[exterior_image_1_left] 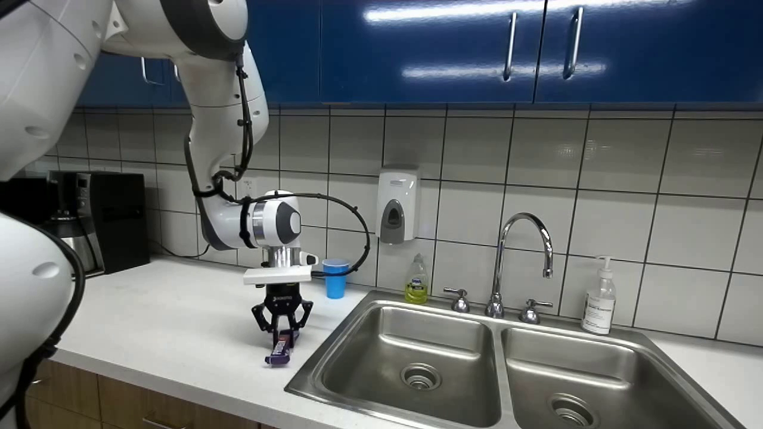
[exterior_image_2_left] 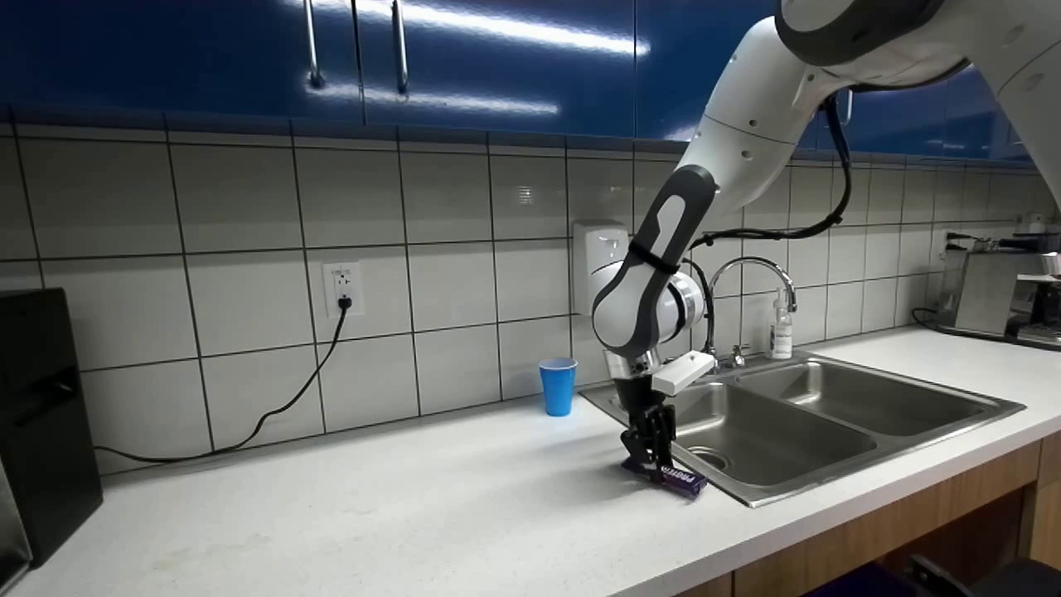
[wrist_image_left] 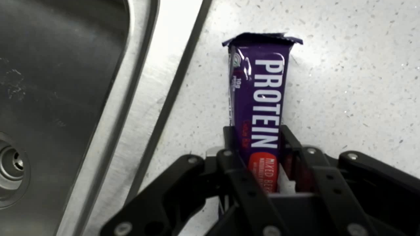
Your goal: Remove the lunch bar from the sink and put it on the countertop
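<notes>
The lunch bar (exterior_image_1_left: 279, 353) is a dark purple wrapped bar with a red patch. It shows in both exterior views (exterior_image_2_left: 686, 481) and large in the wrist view (wrist_image_left: 262, 85). My gripper (exterior_image_1_left: 285, 339) points down with its fingers against both long sides of the bar, also in the wrist view (wrist_image_left: 257, 136). The bar is over the countertop (exterior_image_1_left: 167, 316), just beside the sink (exterior_image_1_left: 498, 369); I cannot tell whether it fully rests on the surface. The fingers and palm hide its near end in the wrist view. The two sink basins hold nothing visible.
A blue cup (exterior_image_1_left: 335, 280) stands by the wall behind the gripper. A yellow soap bottle (exterior_image_1_left: 416, 283), the curved faucet (exterior_image_1_left: 501, 256) and a pump bottle (exterior_image_1_left: 599, 304) stand along the sink's back edge. A black machine (exterior_image_2_left: 50, 414) stands at the counter's far end.
</notes>
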`<state>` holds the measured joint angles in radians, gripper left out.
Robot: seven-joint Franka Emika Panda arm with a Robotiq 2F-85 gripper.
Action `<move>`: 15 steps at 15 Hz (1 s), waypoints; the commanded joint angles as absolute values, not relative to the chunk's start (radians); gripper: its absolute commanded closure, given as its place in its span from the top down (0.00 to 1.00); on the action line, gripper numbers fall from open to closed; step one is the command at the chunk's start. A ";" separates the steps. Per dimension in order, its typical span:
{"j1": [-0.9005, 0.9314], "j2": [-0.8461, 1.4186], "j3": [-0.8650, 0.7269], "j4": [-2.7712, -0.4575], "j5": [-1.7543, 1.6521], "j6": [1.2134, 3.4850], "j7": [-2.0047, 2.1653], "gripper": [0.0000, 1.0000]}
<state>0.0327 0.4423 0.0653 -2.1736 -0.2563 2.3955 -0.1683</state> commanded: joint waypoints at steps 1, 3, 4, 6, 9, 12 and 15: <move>0.031 0.412 0.072 -2.200 -0.227 2.400 -0.196 0.44; 0.032 0.413 0.070 -2.201 -0.228 2.401 -0.193 0.68; 0.032 0.413 0.070 -2.201 -0.229 2.401 -0.193 0.74; 0.031 0.411 0.070 -2.203 -0.226 2.400 -0.192 0.89; 0.029 0.399 0.071 -2.212 -0.215 2.406 -0.190 1.00; 0.026 0.376 0.072 -2.225 -0.197 2.413 -0.189 1.00; 0.021 0.339 0.075 -2.246 -0.169 2.425 -0.190 1.00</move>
